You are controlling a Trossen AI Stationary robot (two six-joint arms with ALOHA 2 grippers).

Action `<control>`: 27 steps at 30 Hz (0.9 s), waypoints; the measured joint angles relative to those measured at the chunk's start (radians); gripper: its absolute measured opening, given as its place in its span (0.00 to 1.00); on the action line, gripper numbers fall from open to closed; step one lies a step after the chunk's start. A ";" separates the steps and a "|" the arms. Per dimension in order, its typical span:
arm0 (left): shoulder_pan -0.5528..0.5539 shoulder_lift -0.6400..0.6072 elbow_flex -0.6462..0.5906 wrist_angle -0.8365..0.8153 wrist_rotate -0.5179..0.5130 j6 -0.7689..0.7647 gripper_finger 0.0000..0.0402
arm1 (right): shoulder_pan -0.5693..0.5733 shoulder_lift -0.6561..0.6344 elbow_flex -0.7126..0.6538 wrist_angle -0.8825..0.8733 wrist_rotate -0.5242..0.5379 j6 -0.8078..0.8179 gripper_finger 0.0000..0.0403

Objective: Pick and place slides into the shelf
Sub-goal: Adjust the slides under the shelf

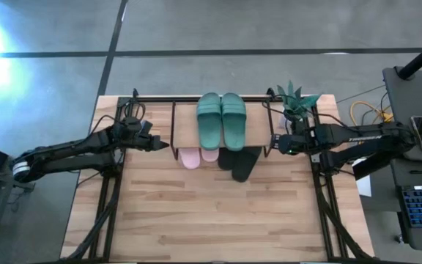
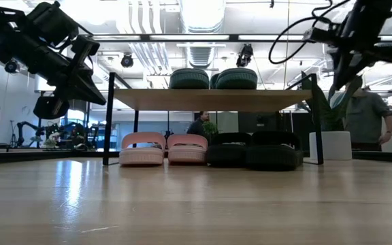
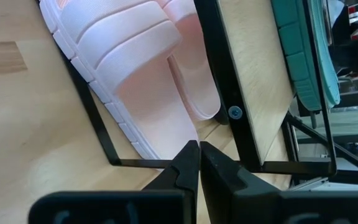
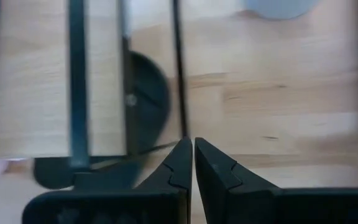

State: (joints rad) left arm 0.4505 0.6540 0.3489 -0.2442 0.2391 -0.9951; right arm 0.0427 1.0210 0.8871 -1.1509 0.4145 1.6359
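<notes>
The shelf (image 1: 258,99) stands at the table's far middle. The dark green slides (image 1: 221,119) lie side by side on its wooden top board (image 2: 209,99). The pink slides (image 2: 163,148) and the black slides (image 2: 254,150) rest on their soles on the table under that board, with their ends sticking out toward the near side. My left gripper (image 1: 165,145) hovers shut just left of the shelf, raised off the table (image 2: 95,95). Its wrist view shows a pink slide (image 3: 135,56) past the shut tips (image 3: 199,146). My right gripper (image 1: 273,143) hovers shut just right of the shelf, with a black slide (image 4: 148,99) ahead of it.
A green plant in a white pot (image 1: 297,103) stands at the shelf's right end, close to my right arm. The shelf's thin black legs (image 3: 229,81) stand near both grippers. Bare wooden table (image 1: 218,213) stretches toward the near edge. A person (image 2: 367,116) stands in the room beyond.
</notes>
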 joint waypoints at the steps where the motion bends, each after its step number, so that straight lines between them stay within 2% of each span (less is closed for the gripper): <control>1: 0.000 0.000 0.000 0.000 0.000 -0.008 0.00 | 0.008 0.000 0.016 -0.046 0.001 0.013 0.03; 5: 0.000 0.000 0.000 0.001 0.003 -0.016 0.00 | 0.074 0.006 0.093 -0.191 -0.025 0.074 0.03; 9: 0.000 -0.001 0.000 0.001 0.003 -0.016 0.00 | 0.181 0.039 0.137 -0.179 -0.105 0.134 0.03; 14: 0.000 0.000 0.000 0.007 0.002 -0.012 0.00 | 0.349 0.159 0.152 -0.032 -0.125 0.252 0.03; 17: 0.000 0.000 0.000 0.007 0.002 -0.011 0.00 | 0.418 0.265 0.158 0.056 -0.086 0.329 0.03; 23: 0.000 -0.002 0.000 0.004 0.001 -0.011 0.00 | 0.450 0.502 0.177 0.219 -0.074 0.373 0.03; 27: 0.000 -0.038 0.005 -0.009 -0.002 0.014 0.00 | 0.460 0.615 0.217 0.284 -0.082 0.369 0.03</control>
State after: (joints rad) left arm 0.4507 0.6157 0.3535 -0.2528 0.2371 -0.9816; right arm 0.5026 1.6364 1.1040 -0.8669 0.3328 2.0045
